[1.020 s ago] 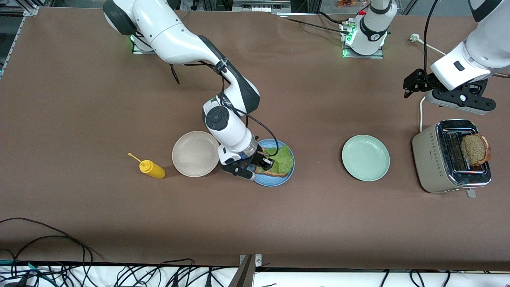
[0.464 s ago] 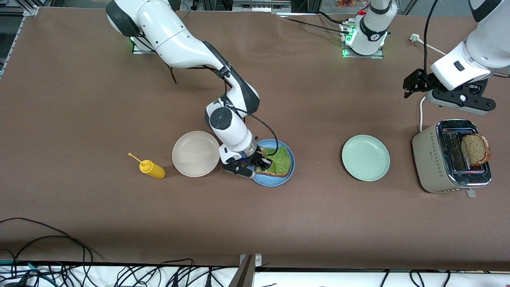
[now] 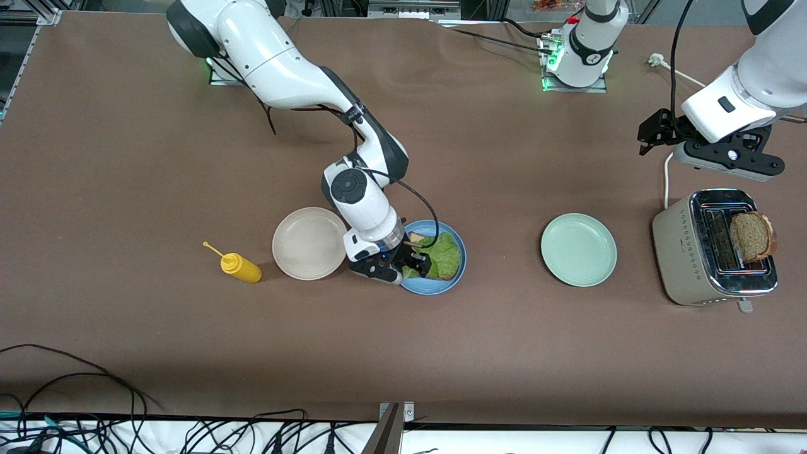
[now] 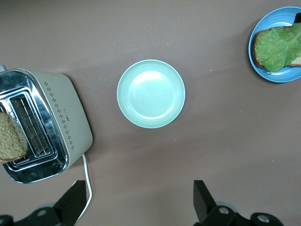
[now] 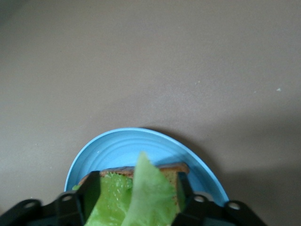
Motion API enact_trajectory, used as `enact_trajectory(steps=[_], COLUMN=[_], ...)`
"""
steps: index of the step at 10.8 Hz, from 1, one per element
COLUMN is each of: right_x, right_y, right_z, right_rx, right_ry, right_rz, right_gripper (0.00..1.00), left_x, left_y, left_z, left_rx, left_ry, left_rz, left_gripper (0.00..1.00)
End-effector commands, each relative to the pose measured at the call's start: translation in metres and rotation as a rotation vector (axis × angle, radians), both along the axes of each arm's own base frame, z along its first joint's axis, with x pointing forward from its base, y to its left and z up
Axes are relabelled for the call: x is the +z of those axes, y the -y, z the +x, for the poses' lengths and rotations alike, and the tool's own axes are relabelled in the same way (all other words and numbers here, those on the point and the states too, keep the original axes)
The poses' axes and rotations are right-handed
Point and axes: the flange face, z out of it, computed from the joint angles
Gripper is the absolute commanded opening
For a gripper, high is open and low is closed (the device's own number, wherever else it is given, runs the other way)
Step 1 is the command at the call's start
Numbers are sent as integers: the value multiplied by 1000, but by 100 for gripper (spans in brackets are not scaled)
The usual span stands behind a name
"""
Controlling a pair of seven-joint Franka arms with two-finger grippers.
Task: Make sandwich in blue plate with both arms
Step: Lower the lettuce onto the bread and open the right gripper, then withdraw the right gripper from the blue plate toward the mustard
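The right gripper (image 3: 413, 265) is low over the blue plate (image 3: 451, 280), at the edge of the plate toward the right arm's end of the table. In the right wrist view its two black fingers (image 5: 91, 190) stand apart, one on each side of the lettuce leaf (image 5: 141, 197). A flap of the leaf sticks up between them. The bottom of that view cuts off the fingers, so I cannot tell if they touch the leaf. The right arm bends down steeply from its base and its wrist hides part of the plate.

Under the leaf is a bread slice (image 5: 164, 168). Only its brown crust peeks out. The blue plate sits near the middle of the table, just beside a beige plate (image 3: 309, 243).

The left gripper (image 3: 656, 129) hangs in the air near the toaster (image 3: 684, 252), close to the table edge at the left arm's end, and the left arm waits there. Its fingers (image 4: 202, 197) are spread wide with nothing in them. Only their tips show in the left wrist view.

A second bread slice (image 3: 751, 236) sticks out of one toaster slot, so its lower part is hidden. A mint-green plate (image 3: 579, 250) lies between the toaster and the blue plate. A yellow sauce bottle (image 3: 239, 267) lies on its side near the beige plate.
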Motion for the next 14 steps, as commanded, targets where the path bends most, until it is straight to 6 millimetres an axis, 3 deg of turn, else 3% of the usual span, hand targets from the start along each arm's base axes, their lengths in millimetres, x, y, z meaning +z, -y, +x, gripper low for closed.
enact_trajectory(steps=[1, 4, 6, 8, 10, 14], right_x=[8, 27, 60, 96, 138, 210], right_y=[5, 17, 48, 89, 137, 223], right_z=[-1, 4, 18, 33, 47, 53], right_rx=[10, 70, 137, 228, 297, 431], right_ry=[8, -5, -62, -106, -145, -214], right_rz=[-60, -170, -236, -292, -328, -366], right_gripper=[100, 100, 100, 100, 100, 100], left_x=[1, 1, 0, -4, -5, -7], left_y=[-1, -3, -10, -14, -31, -40], left_z=[4, 5, 5, 8, 10, 11], left_rx=[1, 7, 19, 27, 52, 67], left_ry=[-8, -8, -9, -17, -19, -23], left_rz=[-11, -11, -10, -10, -12, -14], left_gripper=[100, 100, 100, 100, 100, 100])
